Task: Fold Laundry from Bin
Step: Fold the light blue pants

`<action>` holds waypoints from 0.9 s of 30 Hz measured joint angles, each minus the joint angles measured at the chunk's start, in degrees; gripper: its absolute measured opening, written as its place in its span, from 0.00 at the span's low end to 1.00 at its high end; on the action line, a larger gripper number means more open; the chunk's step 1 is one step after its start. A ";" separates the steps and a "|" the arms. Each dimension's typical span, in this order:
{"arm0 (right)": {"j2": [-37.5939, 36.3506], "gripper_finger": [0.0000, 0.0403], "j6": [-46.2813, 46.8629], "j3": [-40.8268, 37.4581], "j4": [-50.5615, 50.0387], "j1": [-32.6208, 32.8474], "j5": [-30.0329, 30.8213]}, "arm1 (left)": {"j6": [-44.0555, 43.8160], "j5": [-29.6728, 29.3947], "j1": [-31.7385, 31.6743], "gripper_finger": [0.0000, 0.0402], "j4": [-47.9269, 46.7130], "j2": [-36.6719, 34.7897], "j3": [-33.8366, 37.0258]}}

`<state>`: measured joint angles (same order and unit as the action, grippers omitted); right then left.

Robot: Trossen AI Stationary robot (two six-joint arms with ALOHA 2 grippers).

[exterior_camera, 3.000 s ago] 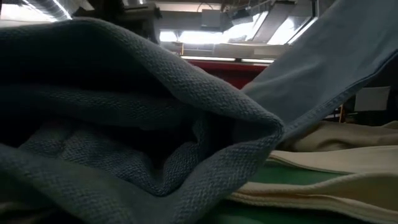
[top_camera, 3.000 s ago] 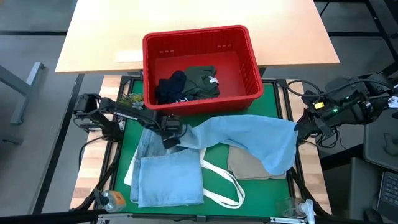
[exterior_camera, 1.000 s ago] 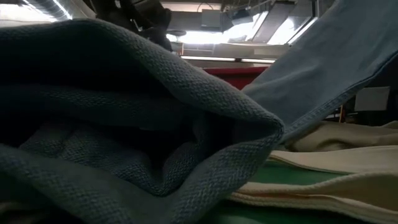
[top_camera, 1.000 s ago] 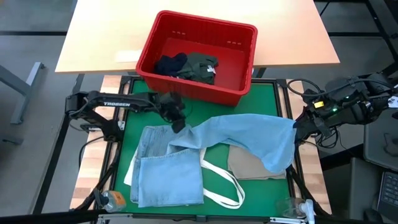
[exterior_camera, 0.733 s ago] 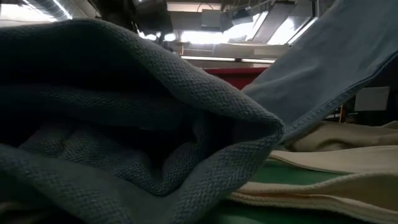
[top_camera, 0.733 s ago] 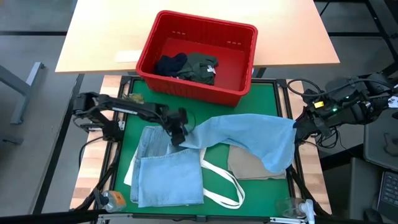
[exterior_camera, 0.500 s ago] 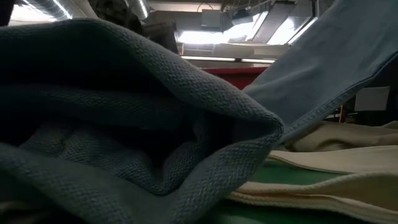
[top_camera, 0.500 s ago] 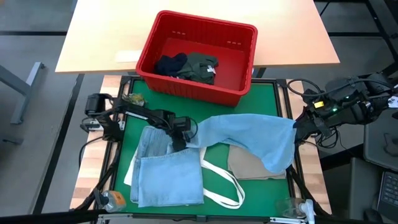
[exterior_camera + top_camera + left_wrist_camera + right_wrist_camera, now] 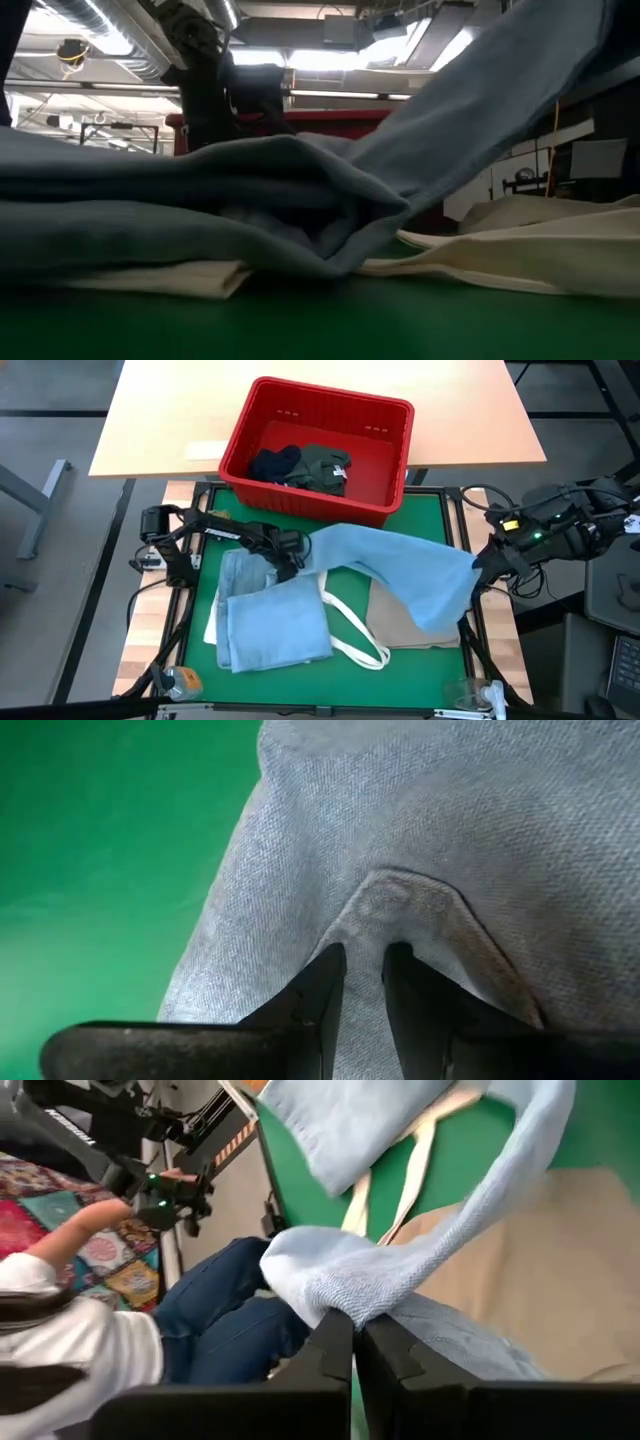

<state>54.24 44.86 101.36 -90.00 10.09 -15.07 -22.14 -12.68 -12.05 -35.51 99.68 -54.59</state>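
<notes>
The light blue jeans (image 9: 275,625) lie folded on the green mat's left half. One leg (image 9: 400,565) rises to the right and ends at my right gripper (image 9: 478,568), which is shut on it above the mat's right edge. My left gripper (image 9: 287,563) points steeply down where that leg leaves the folded part and is part open on the denim (image 9: 400,840). The red bin (image 9: 315,450) stands at the far edge with dark navy and olive laundry (image 9: 305,465) lying on its floor. A beige cloth (image 9: 420,625) lies flat under the raised leg. My left gripper presses on the jeans (image 9: 385,890) with its two fingers part open, coming from above and pointing steeply down. The rest of the jeans lies on the mat around it. My right gripper pinches the bunched end of the jeans leg (image 9: 335,1290) between its shut fingers, high above the mat. The leg slopes down from it toward the table's left, clear of the beige cloth.
A white tote bag with long straps (image 9: 355,645) lies under the jeans. Small clear objects sit at the near corners (image 9: 180,680), (image 9: 470,695). A person in a white sleeve (image 9: 70,1350) sits beyond the table's near edge. Bare green mat (image 9: 300,690) shows along the near edge.
My left gripper has come down and tipped steeper onto the jeans. In the last half second the folded part and the leg's left end have slid a little toward the far edge, and the bunch of denim close to the low camera has flattened.
</notes>
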 joint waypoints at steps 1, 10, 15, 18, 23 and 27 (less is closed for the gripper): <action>0.00 0.01 0.78 0.02 -0.02 0.00 -0.48 | -0.02 -0.54 -0.30 0.18 -1.08 -0.23 0.00; -0.63 0.01 4.57 0.00 0.00 0.00 -5.59 | 1.76 -0.68 -0.56 0.18 -5.16 -5.89 0.26; -2.12 0.01 4.72 0.00 0.00 0.00 -5.54 | 1.77 0.15 -0.56 0.18 -5.39 -11.43 0.26; -2.95 0.01 5.71 0.02 -0.04 0.02 -3.51 | 1.76 0.40 -0.56 0.18 -5.13 -14.85 0.26; -3.32 0.01 5.77 0.04 -0.04 0.02 2.29 | 1.20 5.49 1.00 0.18 -3.99 -19.39 0.23; -3.00 0.01 3.61 -0.30 0.16 0.00 7.14 | -1.39 12.65 4.61 0.18 -2.35 -20.79 0.20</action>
<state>51.23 48.46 101.06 -89.84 10.09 -7.92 -23.52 -0.04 -7.43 -37.86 78.89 -54.39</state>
